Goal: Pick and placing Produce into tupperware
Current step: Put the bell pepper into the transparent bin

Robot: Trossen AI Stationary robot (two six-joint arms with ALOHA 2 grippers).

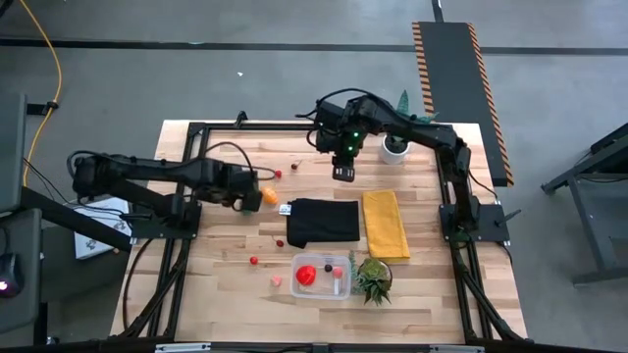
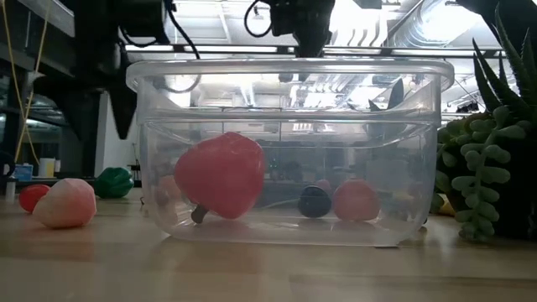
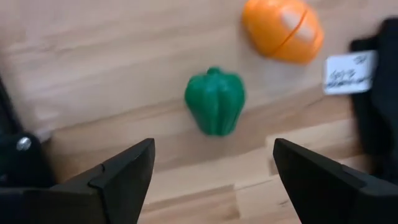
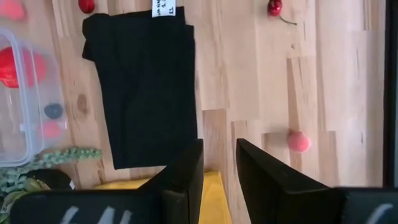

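The clear tupperware (image 1: 322,277) stands near the table's front edge and holds a large red fruit (image 2: 220,174), a dark berry (image 2: 314,201) and a pink one (image 2: 356,200). My left gripper (image 3: 211,180) hangs open, pointing down above a green pepper (image 3: 215,107) that lies on the wood; its fingers are still above the pepper, not yet around it. An orange fruit (image 3: 283,29) lies just beyond. In the high view the left gripper (image 1: 249,194) covers the pepper. My right gripper (image 4: 219,177) hovers over the table's far middle, fingers a little apart, holding nothing.
A black cloth (image 1: 324,222) and a yellow cloth (image 1: 385,224) lie mid-table. Loose red berries (image 1: 278,175) (image 1: 253,261) and a pink piece (image 1: 277,279) lie on the wood. A spiky plant (image 1: 373,279) stands right of the tub, and a white pot (image 1: 395,147) at the back.
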